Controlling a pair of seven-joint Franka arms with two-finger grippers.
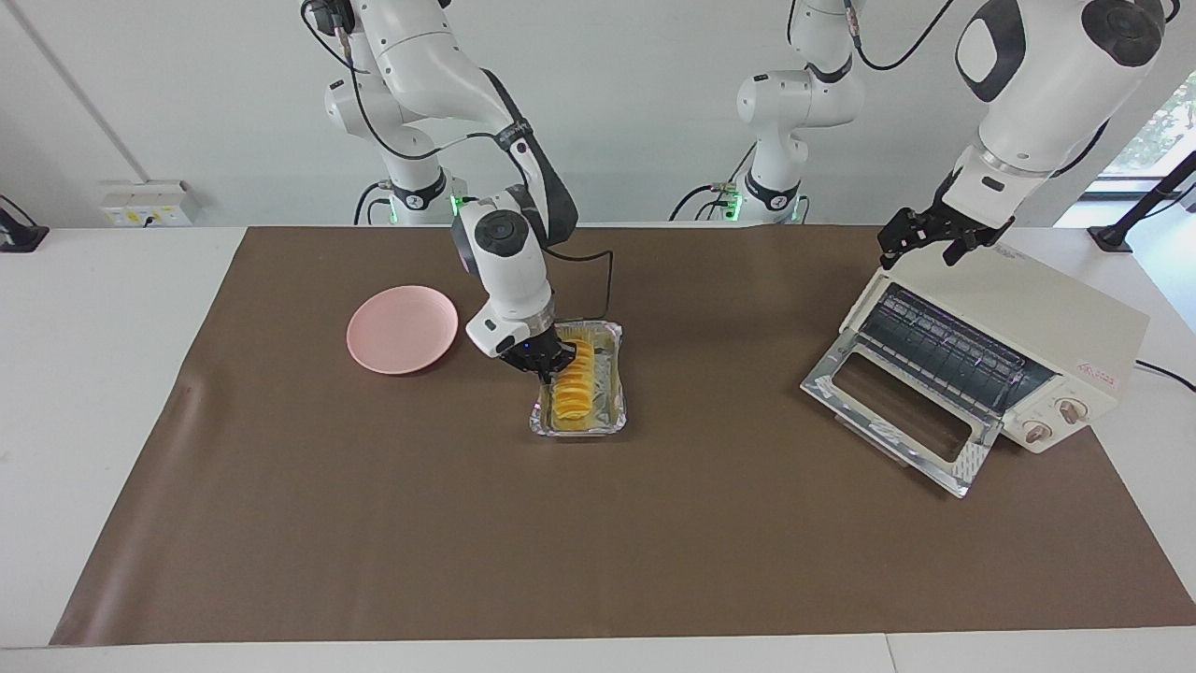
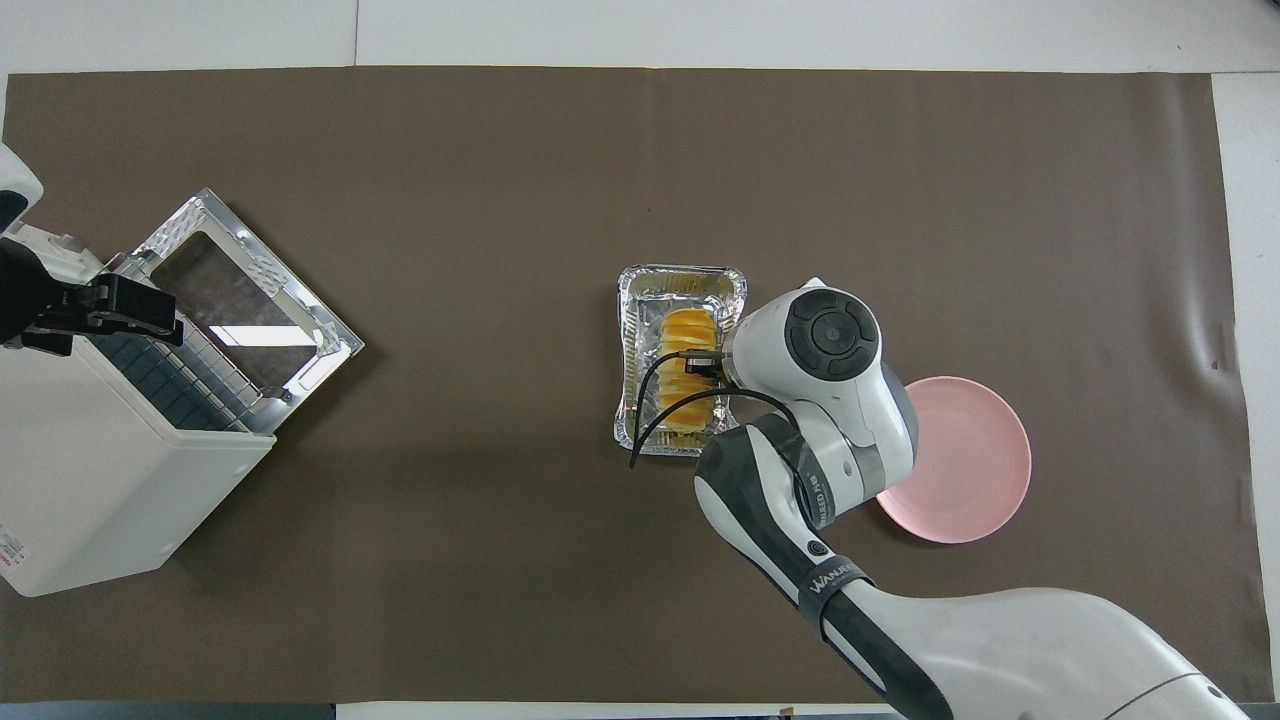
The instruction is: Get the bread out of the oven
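The bread (image 1: pixel 575 391) (image 2: pixel 686 330), a ridged golden-orange loaf, lies in a crinkled foil tray (image 1: pixel 612 422) (image 2: pixel 631 340) in the middle of the brown mat. My right gripper (image 1: pixel 544 365) is down at the tray's long wall on the pink plate's side, shut on that foil rim right beside the loaf. The cream-white oven (image 1: pixel 1023 313) (image 2: pixel 100 480) stands at the left arm's end. Its glass door (image 1: pixel 892 411) (image 2: pixel 250 300) is dropped open and its rack is bare. My left gripper (image 1: pixel 922 249) (image 2: pixel 95 315) hovers open over the oven's top front edge.
A round pink plate (image 1: pixel 402 329) (image 2: pixel 968 462) sits beside the tray, toward the right arm's end. The right arm's wrist and cable hang over part of the tray in the overhead view. The brown mat (image 1: pixel 598 542) covers the table.
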